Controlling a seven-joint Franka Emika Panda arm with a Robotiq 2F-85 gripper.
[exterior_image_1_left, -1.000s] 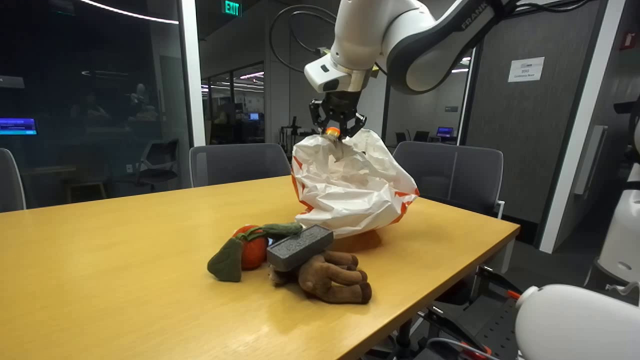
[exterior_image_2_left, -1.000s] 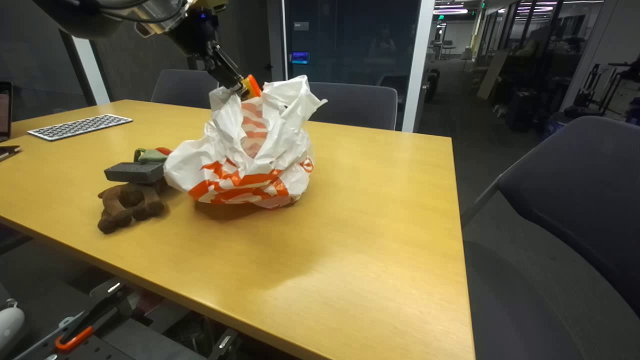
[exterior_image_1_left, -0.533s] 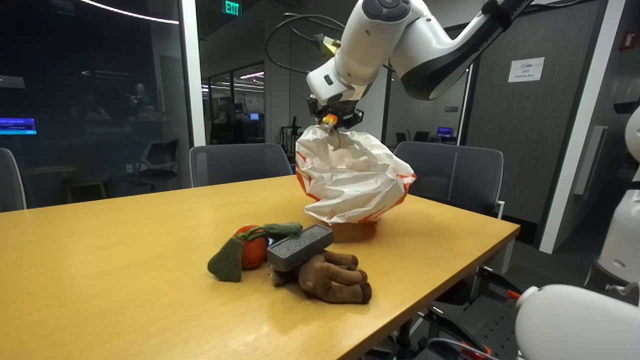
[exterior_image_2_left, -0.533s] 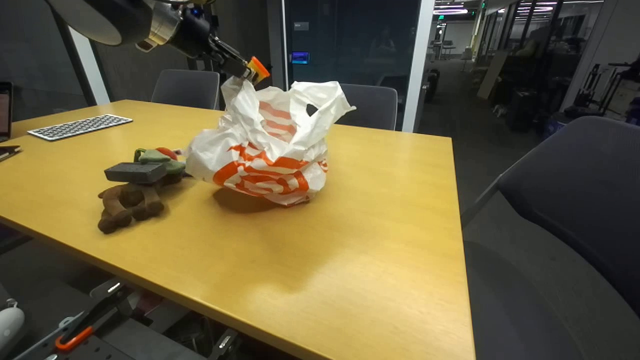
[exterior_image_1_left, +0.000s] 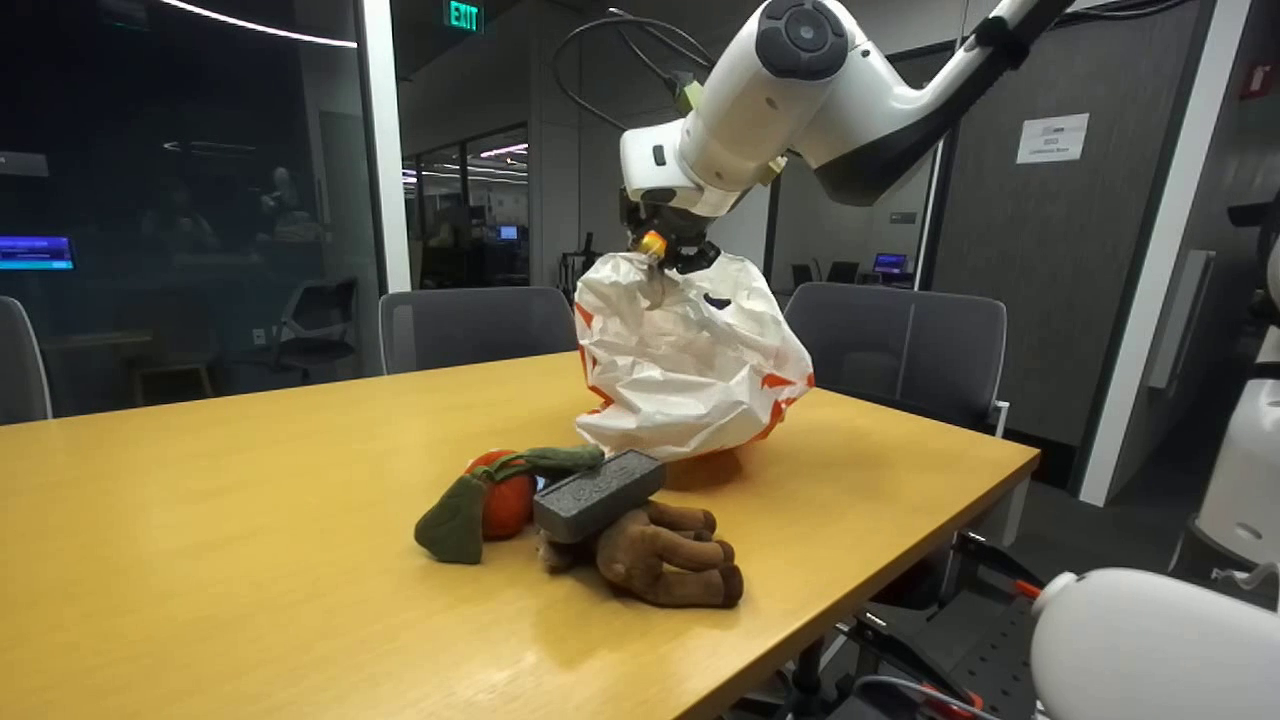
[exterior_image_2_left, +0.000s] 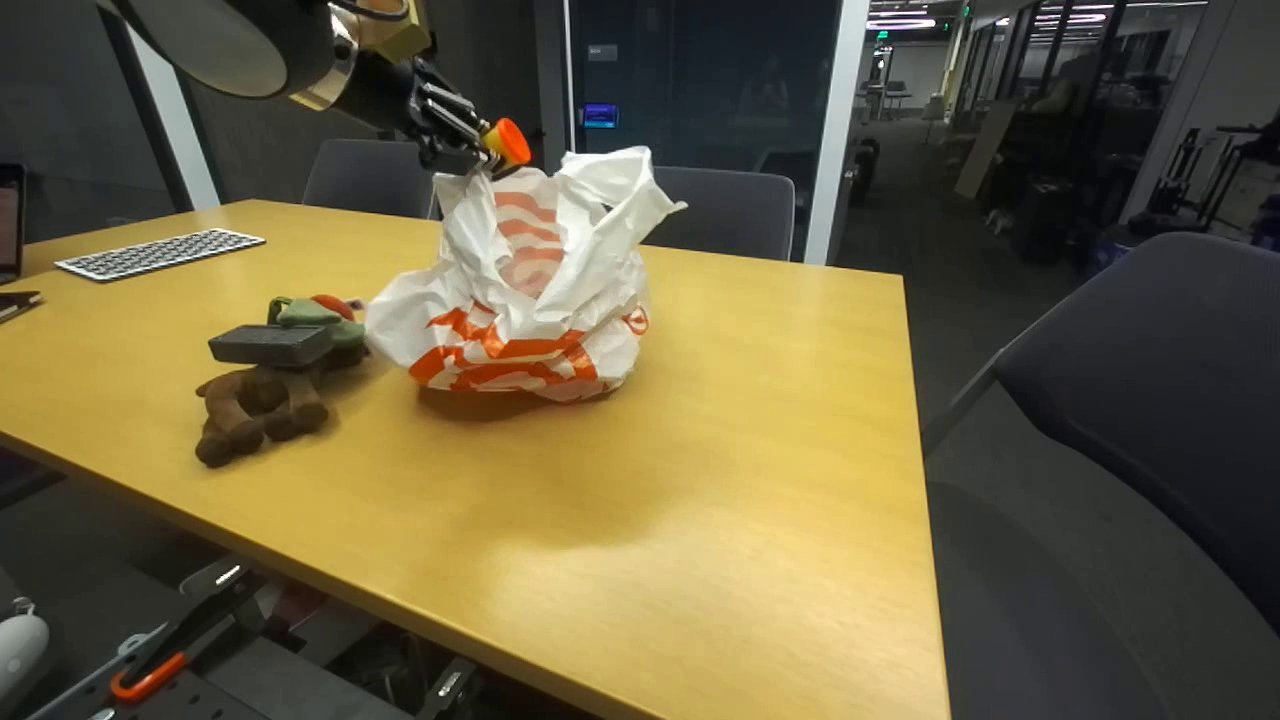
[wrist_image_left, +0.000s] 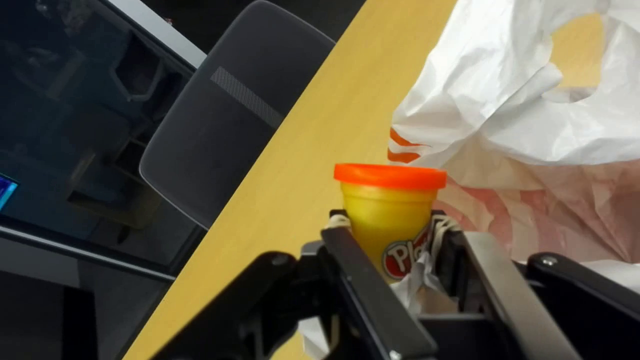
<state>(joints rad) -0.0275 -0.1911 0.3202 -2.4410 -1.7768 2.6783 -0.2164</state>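
In the wrist view, an orange-lidded yellow tub (wrist_image_left: 389, 207) is pinched by its sides between the fingers of the gripper (wrist_image_left: 390, 222), and film from a white bag (wrist_image_left: 530, 130) seems to be trapped in the same pinch at 5 o'clock; the bag's mouth is spread at 3 o'clock, and a chair (wrist_image_left: 225, 120) is seen at 10 o'clock, beyond the table (wrist_image_left: 300, 180). In an exterior view, the bag is slung slackly at 5 o'clock from the gripper, probably because one side only is gripped; at 7 o'clock from it, low passage would be obstructed by a grey block (exterior_image_1_left: 600, 495), apparently tilted by being propped on a brown plush animal (exterior_image_1_left: 665, 560), with a red-and-green soft toy (exterior_image_1_left: 508, 505) just beside. In an exterior view, the tub is held above the bag's rim, and a keyboard (exterior_image_2_left: 160, 254) is placed well apart at 9 o'clock from the bag; whether the bag's base is borne by the table cannot be told.
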